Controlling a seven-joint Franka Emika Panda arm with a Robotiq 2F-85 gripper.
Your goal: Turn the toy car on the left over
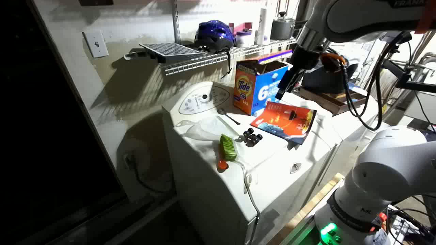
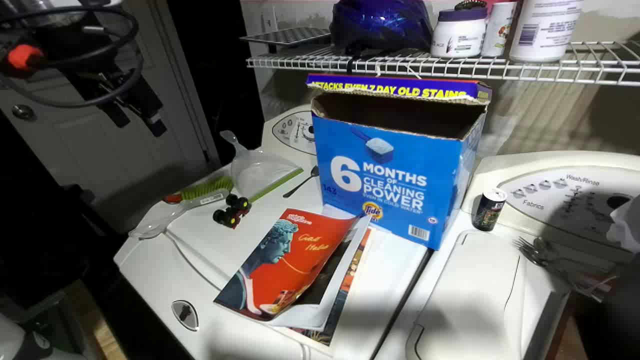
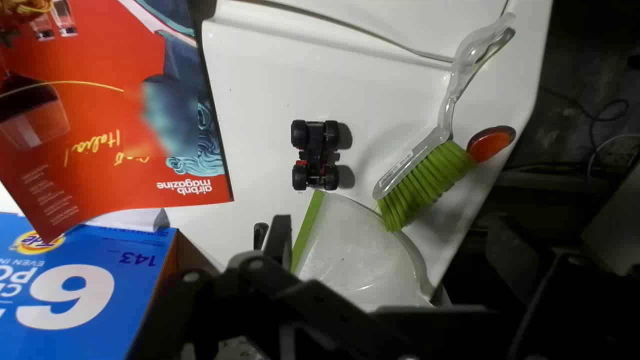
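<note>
The toy car (image 1: 252,136) is small and black with big wheels and some red parts. It rests on the white machine's top, between the magazine and the brush, and it also shows in an exterior view (image 2: 232,212). In the wrist view the car (image 3: 315,155) shows four-cornered wheels around a dark middle that looks like its underside, with red showing lower down. My gripper (image 2: 138,123) is open and empty, high above the machine top and apart from the car. Its fingers stand wide apart in the wrist view (image 3: 400,245), with the car beyond them.
A clear dustpan (image 3: 360,250) lies close to the car. A green brush (image 3: 425,182) and a red-orange piece (image 3: 492,142) lie near the edge. A red magazine (image 2: 300,250), a large Tide box (image 2: 390,170) and a spoon (image 1: 229,116) are nearby. A wire shelf (image 1: 204,63) overhangs the back.
</note>
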